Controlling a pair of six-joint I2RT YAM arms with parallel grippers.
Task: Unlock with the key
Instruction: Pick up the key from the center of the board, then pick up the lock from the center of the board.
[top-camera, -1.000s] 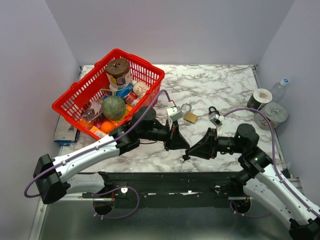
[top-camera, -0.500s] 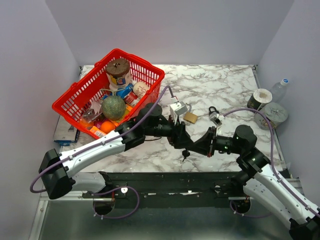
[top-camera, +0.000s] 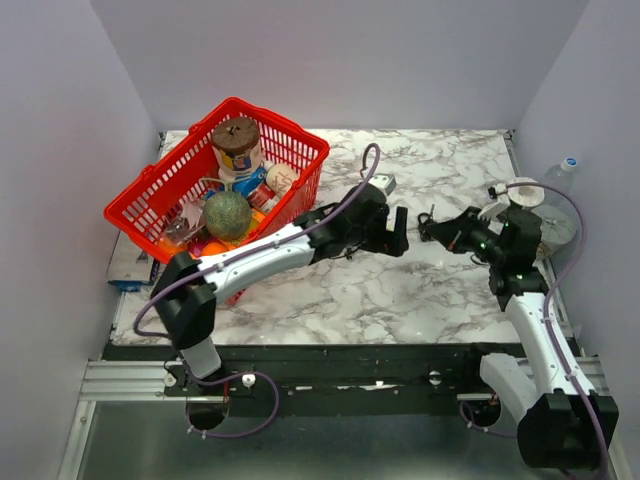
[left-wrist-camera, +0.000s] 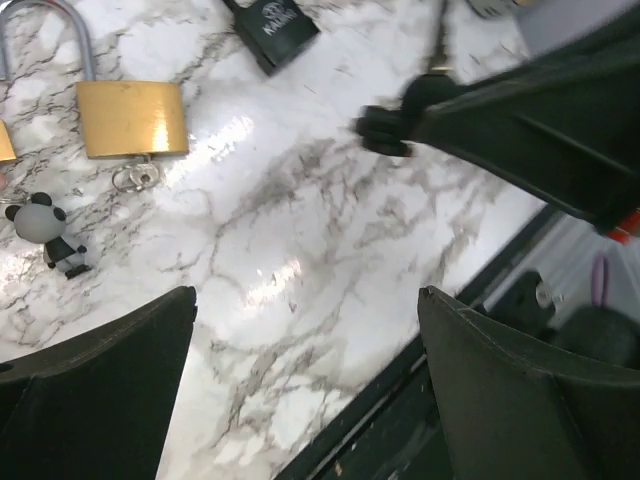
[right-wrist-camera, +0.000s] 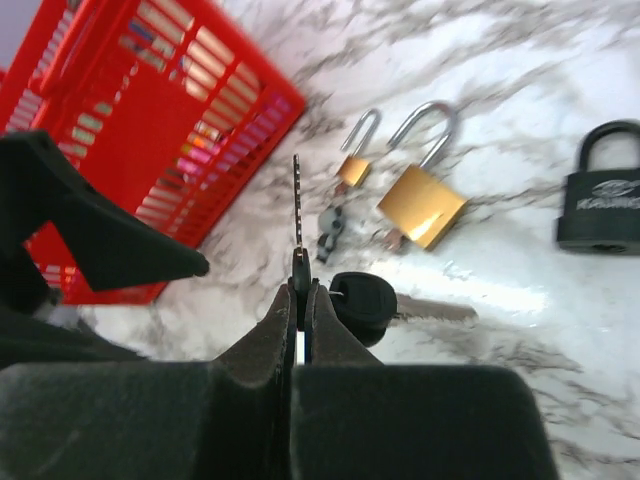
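My right gripper (right-wrist-camera: 301, 290) is shut on the black head of a key (right-wrist-camera: 297, 215), whose blade sticks straight out beyond the fingertips. A second black-headed key (right-wrist-camera: 362, 300) hangs beside it. On the marble lie a brass padlock (right-wrist-camera: 422, 205) with its shackle raised, a smaller brass padlock (right-wrist-camera: 353, 168) and a black padlock (right-wrist-camera: 598, 210). My left gripper (left-wrist-camera: 305, 300) stands wide open over bare marble, holding nothing. The brass padlock (left-wrist-camera: 130, 115) and black padlock (left-wrist-camera: 275, 25) lie beyond it. In the top view the left gripper (top-camera: 397, 238) and right gripper (top-camera: 432, 232) almost meet at mid-table.
A red basket (top-camera: 232, 103) full of groceries stands at the back left, close to the left arm. A small panda charm (left-wrist-camera: 50, 235) lies by the brass padlock. A bottle (top-camera: 560, 178) and round tins sit at the right edge.
The key passed from my left gripper to my right. The left gripper opened, the right shut on the key. Both arms moved from the front centre back toward the padlocks.
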